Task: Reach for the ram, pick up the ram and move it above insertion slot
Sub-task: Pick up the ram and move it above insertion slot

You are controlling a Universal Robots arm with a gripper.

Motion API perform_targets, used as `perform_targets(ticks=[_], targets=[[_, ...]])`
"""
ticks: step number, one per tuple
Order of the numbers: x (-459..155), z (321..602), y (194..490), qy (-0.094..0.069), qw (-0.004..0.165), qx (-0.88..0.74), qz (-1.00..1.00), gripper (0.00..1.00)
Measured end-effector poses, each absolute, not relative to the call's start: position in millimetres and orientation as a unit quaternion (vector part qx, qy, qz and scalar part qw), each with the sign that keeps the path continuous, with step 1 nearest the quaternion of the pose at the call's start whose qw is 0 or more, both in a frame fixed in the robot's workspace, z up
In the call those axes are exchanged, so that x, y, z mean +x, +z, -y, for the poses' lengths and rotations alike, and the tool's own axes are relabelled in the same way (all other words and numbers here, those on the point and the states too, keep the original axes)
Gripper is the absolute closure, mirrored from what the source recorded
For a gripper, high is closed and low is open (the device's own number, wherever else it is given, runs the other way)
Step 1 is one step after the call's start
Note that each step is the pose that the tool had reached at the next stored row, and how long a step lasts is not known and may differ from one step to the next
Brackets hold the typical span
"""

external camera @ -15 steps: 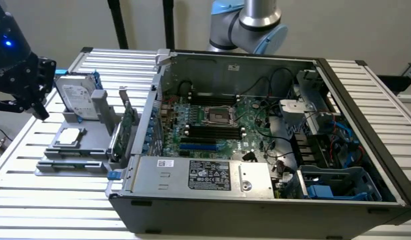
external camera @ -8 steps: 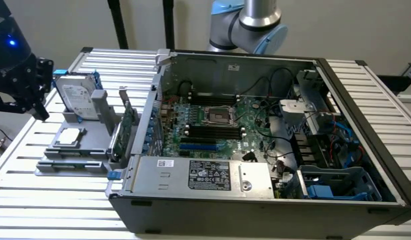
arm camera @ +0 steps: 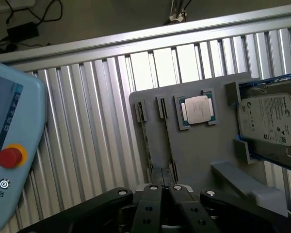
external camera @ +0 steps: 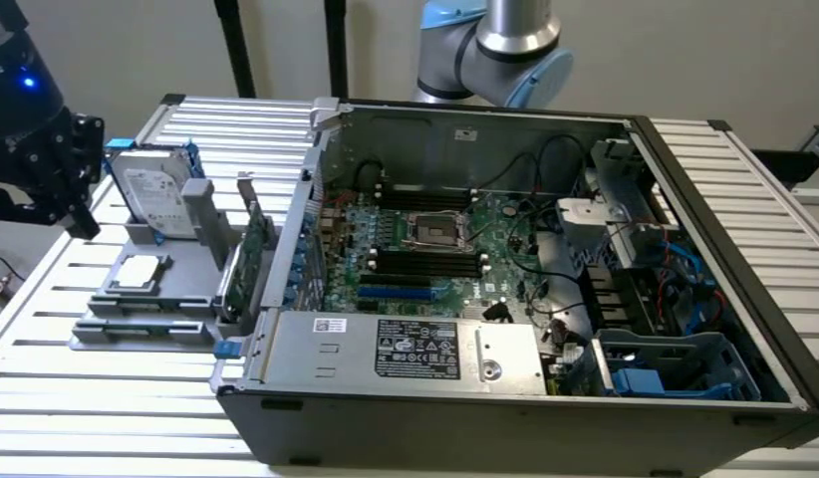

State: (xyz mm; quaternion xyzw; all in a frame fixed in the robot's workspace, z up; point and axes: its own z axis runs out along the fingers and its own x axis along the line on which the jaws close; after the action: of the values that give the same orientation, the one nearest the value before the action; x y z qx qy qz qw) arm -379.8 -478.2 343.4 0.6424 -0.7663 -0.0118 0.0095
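Observation:
My gripper [arm camera: 165, 188] is shut, its two black fingers pressed together with nothing between them. It hangs above the grey holder [arm camera: 199, 150]. In the exterior view the gripper [external camera: 54, 174] is off that view's left, above and beside the holder [external camera: 150, 294]. The ram [arm camera: 147, 145] stands on edge as a thin dark strip in a narrow slot of the holder, just ahead of the fingertips and apart from them. The insertion slot [external camera: 429, 263] is among the black memory slots beside the processor socket on the motherboard inside the open case.
The holder also carries a processor chip [arm camera: 198, 109], a hard drive [arm camera: 269, 121] with blue rails and an upright green card [external camera: 255, 244]. A teach pendant [arm camera: 9, 131] with a red button lies on the slatted table [arm camera: 97, 126]. The case wall [external camera: 303, 229] stands between holder and motherboard.

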Motion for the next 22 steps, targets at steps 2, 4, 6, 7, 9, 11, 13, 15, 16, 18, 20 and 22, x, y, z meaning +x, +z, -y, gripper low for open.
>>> perform_targets(ticks=[2, 4, 6, 7, 9, 11, 13, 15, 16, 18, 20, 22], targets=[[-380, 478, 343, -0.012, 0.009, 0.643, 0.766, 0.89], [-380, 477, 343, -0.011, 0.009, 0.644, 0.765, 0.89], [-380, 477, 343, -0.011, 0.008, 0.645, 0.764, 0.88], [-380, 476, 343, -0.010, 0.008, 0.646, 0.763, 0.88], [-380, 475, 343, -0.009, 0.007, 0.649, 0.761, 0.76], [-380, 474, 343, -0.008, 0.006, 0.652, 0.758, 0.70], [-380, 473, 340, -0.007, 0.004, 0.656, 0.755, 0.64], [-380, 473, 337, -0.005, 0.003, 0.659, 0.752, 0.64], [-380, 473, 335, -0.005, 0.002, 0.662, 0.750, 0.64], [-380, 473, 331, -0.005, 0.002, 0.666, 0.746, 0.64], [-380, 473, 328, -0.005, 0.002, 0.671, 0.741, 0.64], [-380, 473, 324, -0.005, 0.002, 0.676, 0.737, 0.64]])
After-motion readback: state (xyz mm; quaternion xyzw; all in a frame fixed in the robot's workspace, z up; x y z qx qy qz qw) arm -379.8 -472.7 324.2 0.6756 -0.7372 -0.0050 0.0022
